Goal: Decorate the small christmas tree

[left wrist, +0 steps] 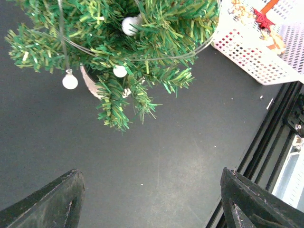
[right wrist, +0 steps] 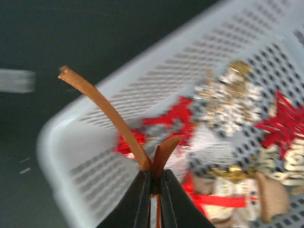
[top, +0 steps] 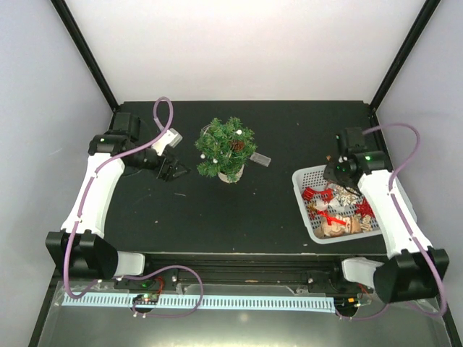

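Observation:
The small christmas tree (top: 226, 148) stands in its white pot (top: 230, 176) at mid-table, with white balls (left wrist: 70, 80) and a thin wire on its green branches (left wrist: 128, 47). To the left of the tree, high over the table, my left gripper (top: 173, 171) is open with nothing between its fingers (left wrist: 52, 204). Over the far left corner of the white basket (top: 304, 181) my right gripper (top: 336, 172) is shut on an orange-brown ribbon (right wrist: 109, 111). The ribbon's two ends stick up out of the closed jaws. What hangs below it is hidden.
The basket (right wrist: 61, 137) at the right holds several red, gold and beige ornaments (top: 336, 210). A small clear box (top: 260, 157) lies just right of the tree. The table's black front rail (left wrist: 280, 123) runs along the near edge.

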`<state>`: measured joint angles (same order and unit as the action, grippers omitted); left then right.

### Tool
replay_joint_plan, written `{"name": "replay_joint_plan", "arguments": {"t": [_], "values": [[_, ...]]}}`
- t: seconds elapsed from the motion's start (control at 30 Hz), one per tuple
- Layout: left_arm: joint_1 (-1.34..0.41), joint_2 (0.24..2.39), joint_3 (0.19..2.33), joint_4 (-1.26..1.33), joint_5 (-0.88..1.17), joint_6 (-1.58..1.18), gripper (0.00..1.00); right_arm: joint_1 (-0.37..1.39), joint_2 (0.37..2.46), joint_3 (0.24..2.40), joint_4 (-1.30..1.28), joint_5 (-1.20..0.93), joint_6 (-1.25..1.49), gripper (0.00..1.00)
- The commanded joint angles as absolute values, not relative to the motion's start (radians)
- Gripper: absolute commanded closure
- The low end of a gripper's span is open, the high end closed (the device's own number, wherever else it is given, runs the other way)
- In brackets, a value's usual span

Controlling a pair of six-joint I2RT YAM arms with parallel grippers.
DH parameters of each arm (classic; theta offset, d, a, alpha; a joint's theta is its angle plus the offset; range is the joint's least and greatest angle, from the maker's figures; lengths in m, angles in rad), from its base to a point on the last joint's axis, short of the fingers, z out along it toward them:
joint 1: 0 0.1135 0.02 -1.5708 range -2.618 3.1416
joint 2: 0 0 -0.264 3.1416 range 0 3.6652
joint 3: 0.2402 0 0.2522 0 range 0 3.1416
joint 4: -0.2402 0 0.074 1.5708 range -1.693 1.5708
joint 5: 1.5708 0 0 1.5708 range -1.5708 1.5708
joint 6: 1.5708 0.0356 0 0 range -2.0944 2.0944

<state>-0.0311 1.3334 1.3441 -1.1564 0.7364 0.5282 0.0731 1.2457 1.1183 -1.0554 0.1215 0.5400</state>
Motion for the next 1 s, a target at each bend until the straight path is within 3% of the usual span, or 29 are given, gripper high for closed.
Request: {"name": "replay_joint_plan", "arguments": {"t": [0.0, 0.3, 0.67, 0.97], "values": [[-0.011, 1.340, 1.399, -1.151, 0.754, 0.508, 0.21, 0.251, 1.183, 1.283, -1.151, 0.181, 0.578, 0.90], [0.029, 1.340, 1.406, -1.150, 0.768, 0.501, 0.21, 0.513, 1.351, 1.722, -1.230, 0.077, 0.547, 0.88], [0.092, 1.317, 1.395, -1.158, 0.755, 0.539, 0.21, 0.841, 1.872, 2.450, -1.502, 0.044, 0.411, 0.87], [0.129, 1.318, 1.380, -1.158, 0.763, 0.557, 0.21, 0.935, 1.971, 2.471, -1.455, -0.038, 0.393, 0.85]]}}
